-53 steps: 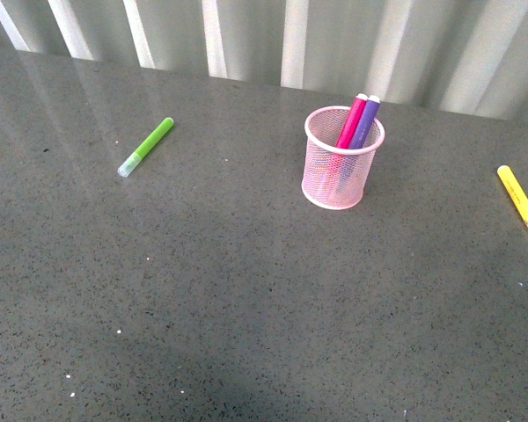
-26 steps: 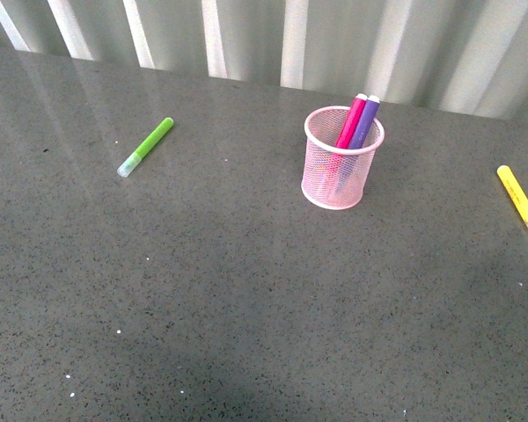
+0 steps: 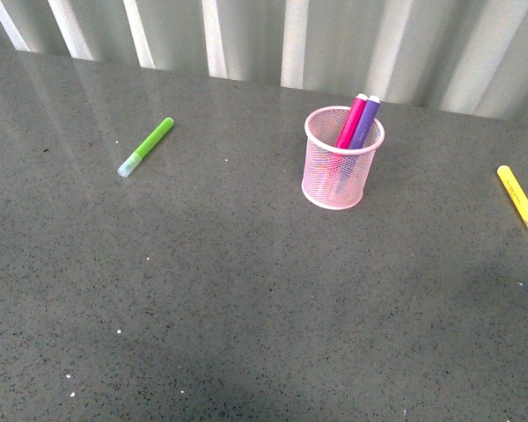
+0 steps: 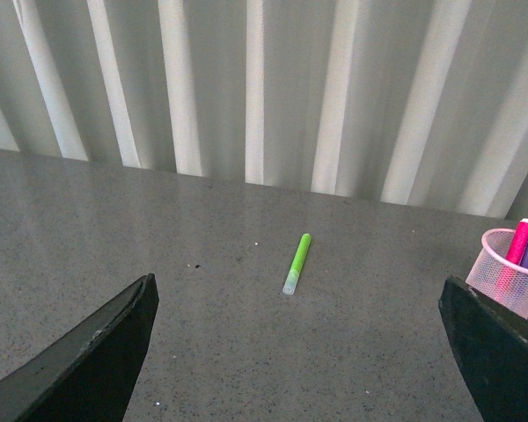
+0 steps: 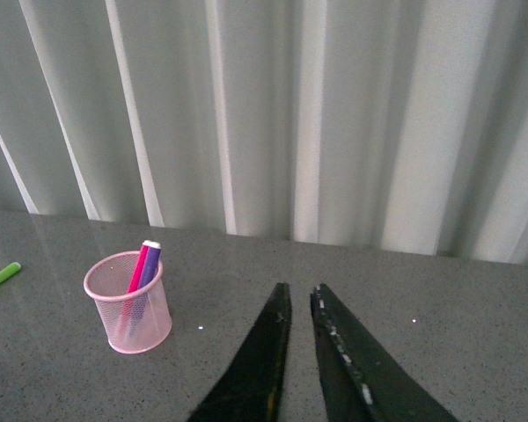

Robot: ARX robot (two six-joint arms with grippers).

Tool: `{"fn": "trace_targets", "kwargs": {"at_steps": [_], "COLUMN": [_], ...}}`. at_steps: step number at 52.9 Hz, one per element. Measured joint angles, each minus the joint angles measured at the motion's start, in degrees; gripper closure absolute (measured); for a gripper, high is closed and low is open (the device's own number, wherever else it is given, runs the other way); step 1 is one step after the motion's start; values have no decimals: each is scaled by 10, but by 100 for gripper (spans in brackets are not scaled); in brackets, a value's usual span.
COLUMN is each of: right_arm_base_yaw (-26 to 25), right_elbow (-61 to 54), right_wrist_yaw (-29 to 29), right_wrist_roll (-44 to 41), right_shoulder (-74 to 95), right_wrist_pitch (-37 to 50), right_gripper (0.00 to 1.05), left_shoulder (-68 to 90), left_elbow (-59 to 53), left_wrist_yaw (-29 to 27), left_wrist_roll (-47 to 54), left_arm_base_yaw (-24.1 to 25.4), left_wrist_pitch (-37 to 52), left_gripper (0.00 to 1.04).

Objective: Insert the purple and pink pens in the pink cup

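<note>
Standing upright on the grey table (image 3: 246, 290), the pink cup (image 3: 342, 158) holds both task markers: the pink pen (image 3: 352, 120) and the purple pen (image 3: 366, 121) lean side by side against its far rim, their tips poking above it. A lime-green marker (image 3: 146, 146) lies flat well to the cup's left, and a yellow marker (image 3: 521, 202) lies near the table's right edge. In the wrist views, the left gripper (image 4: 299, 352) has its fingers spread wide with nothing between them, while the right gripper (image 5: 301, 303) has its fingers nearly together, holding nothing, away from the cup.
</note>
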Motion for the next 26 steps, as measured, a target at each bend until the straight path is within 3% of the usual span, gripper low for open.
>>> {"fn": "trace_targets", "kwargs": {"at_steps": [14, 24, 26], "right_arm_base_yaw": [0, 0, 0], "right_elbow": [0, 0, 0], "right_wrist_yaw": [0, 0, 0], "right_wrist_roll": [0, 0, 1], "right_shoulder": [0, 0, 0], "right_wrist_pitch": [0, 0, 0], "right_gripper": [50, 7, 5], "left_shoulder": [0, 0, 0], "left_elbow": [0, 0, 0], "left_wrist_yaw": [0, 0, 0], "left_wrist_roll": [0, 0, 0], "left_arm_base_yaw": [0, 0, 0], "left_wrist_pitch": [0, 0, 0], "left_gripper": [7, 7, 7]}}
